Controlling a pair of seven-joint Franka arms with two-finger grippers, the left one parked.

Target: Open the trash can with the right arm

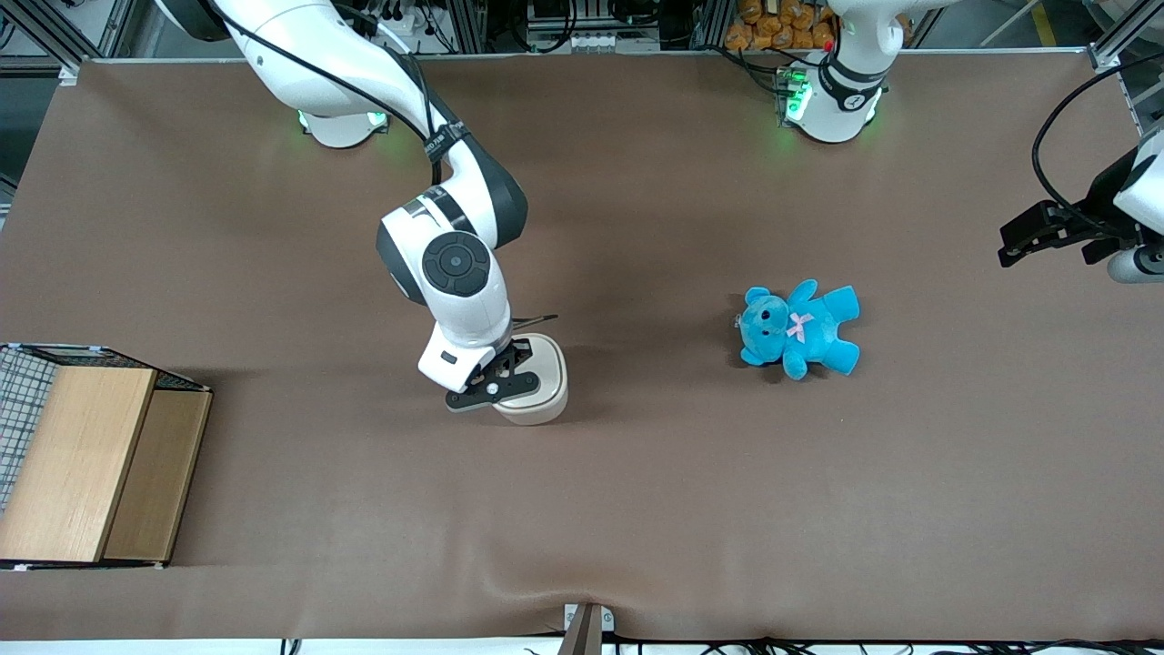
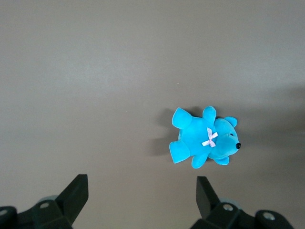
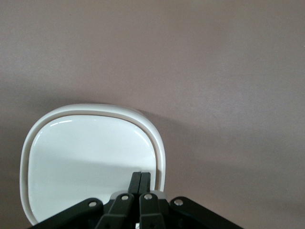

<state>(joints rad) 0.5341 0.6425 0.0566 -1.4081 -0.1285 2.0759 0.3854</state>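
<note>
Trash can [image 1: 538, 387], lid flat, right under the gripper [image 3: 141, 183], fingers [image 3: 136, 182] pressed together at lid's edge.

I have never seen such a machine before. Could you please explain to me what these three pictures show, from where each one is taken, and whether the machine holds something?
This is a white jointed robot arm above a table covered in brown cloth. One picture looks at the whole table from the front. The other two come from cameras on the arms' wrists.

On the cloth stand a small cream-white plastic trash can with a flat white lid, which is down, a blue plush teddy bear lying toward the parked arm's end, and a wooden box with wire mesh toward the working arm's end.

The arm's black pincer is right above the lid's edge, its fingers pressed together. It holds nothing.
</note>
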